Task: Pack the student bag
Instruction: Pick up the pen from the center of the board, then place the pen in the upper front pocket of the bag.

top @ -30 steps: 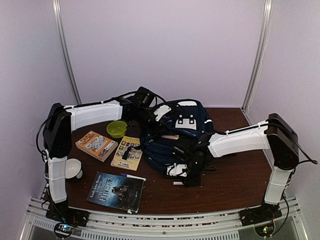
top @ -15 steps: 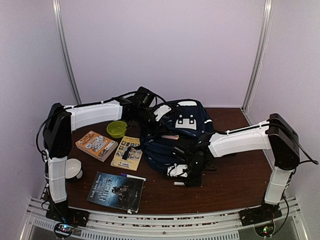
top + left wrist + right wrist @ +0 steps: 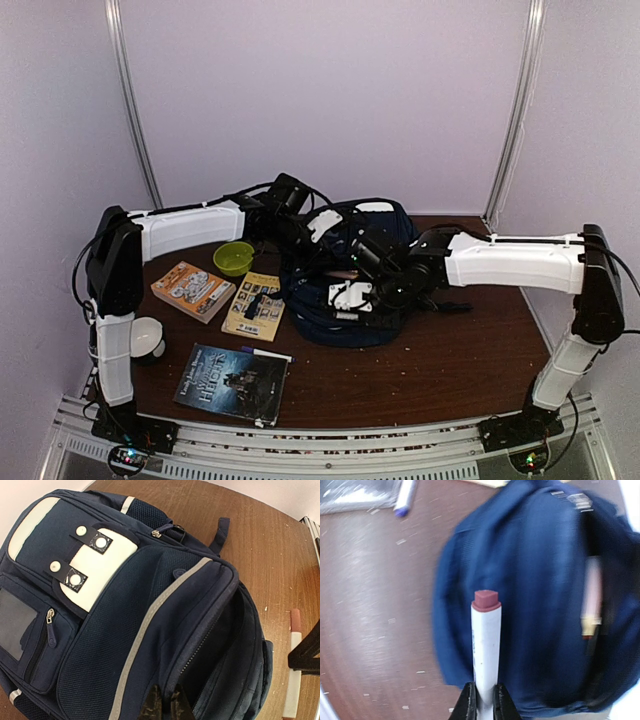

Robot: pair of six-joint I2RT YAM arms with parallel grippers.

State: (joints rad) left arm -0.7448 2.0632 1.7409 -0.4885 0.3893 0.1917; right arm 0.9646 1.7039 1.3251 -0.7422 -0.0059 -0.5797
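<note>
A brown table (image 3: 470, 360) carried the navy student bag (image 3: 125, 605) at its middle, toward the far edge. The left gripper (image 3: 166, 706), fingers pressed together, pinched the rim of the bag's open compartment. The right gripper (image 3: 483, 700) pinched a white, maroon-capped marker (image 3: 486, 635) over the bag.

A dark brown wooden bench (image 3: 470, 360), flecked with small pale specks, stood inside a booth of plain, pale lilac walls (image 3: 320, 100) under soft, even light. Thin metal strips (image 3: 132, 110) ran up the two back corners, and a slotted metal rail (image 3: 320, 445) lay along the bench's near edge.
</note>
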